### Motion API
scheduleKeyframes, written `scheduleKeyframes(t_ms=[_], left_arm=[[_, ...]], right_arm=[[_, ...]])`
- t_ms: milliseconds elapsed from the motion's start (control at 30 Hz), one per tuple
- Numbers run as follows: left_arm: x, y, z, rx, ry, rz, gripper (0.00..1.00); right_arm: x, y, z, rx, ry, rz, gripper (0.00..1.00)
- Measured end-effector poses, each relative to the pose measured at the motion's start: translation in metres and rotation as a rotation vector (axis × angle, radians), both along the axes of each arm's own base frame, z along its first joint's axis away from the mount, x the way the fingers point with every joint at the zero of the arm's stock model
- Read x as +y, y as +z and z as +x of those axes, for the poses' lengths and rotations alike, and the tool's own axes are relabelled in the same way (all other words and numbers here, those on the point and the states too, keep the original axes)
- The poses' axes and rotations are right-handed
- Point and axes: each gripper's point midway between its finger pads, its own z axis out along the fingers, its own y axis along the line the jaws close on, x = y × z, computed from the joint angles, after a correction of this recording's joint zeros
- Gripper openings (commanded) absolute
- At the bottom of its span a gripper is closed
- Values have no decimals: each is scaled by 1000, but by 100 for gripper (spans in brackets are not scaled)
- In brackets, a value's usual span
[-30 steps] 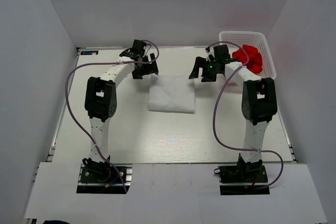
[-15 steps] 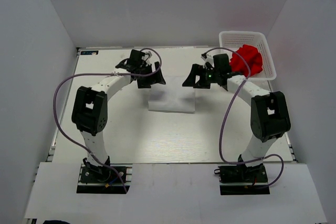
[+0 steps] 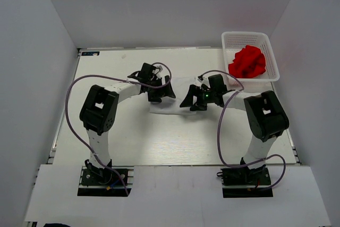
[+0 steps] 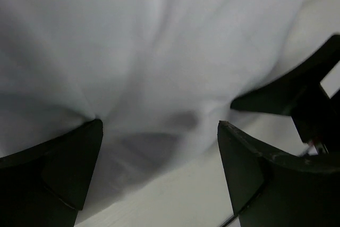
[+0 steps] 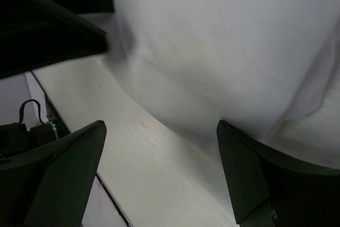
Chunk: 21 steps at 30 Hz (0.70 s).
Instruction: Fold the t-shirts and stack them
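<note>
The white t-shirt (image 3: 164,108) lies folded into a small rectangle at the table's middle. Both grippers hover low over it, side by side. My left gripper (image 3: 162,95) is open over the shirt's left half. In the left wrist view the white t-shirt (image 4: 159,51) fills the top, and the left gripper (image 4: 159,131) straddles its near edge, one fingertip (image 4: 90,131) touching the cloth. My right gripper (image 3: 193,103) is open over the right half. In the right wrist view the gripper (image 5: 159,128) spans the shirt's (image 5: 223,41) edge. The red t-shirt (image 3: 247,62) lies crumpled in the basket.
A white mesh basket (image 3: 249,35) stands at the far right corner. White walls close in the table on three sides. Purple cables loop beside both arms. Bare tabletop (image 3: 175,142) lies between the shirt and the arm bases. The left gripper's finger (image 5: 53,30) shows in the right wrist view.
Both arms have swung from the shirt's far edge toward the near side and now sit low over the shirt. Both grippers stayed open. The shirts have not moved.
</note>
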Motion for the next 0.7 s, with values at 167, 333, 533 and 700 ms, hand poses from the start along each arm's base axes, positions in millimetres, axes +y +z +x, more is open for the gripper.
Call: scheduleKeyframes(t_ms=[167, 333, 533, 700], left_arm=[[6, -1, 5, -8, 37, 26, 100], [7, 1, 6, -19, 39, 55, 100], [24, 14, 12, -64, 52, 156, 100], [47, 46, 25, -161, 124, 231, 100]], right_arm=[[-3, -12, 1, 14, -30, -21, 90], [-5, -11, 5, -11, -44, -50, 90], [-12, 8, 5, -66, -44, -83, 90], [-15, 52, 7, -189, -44, -61, 90]])
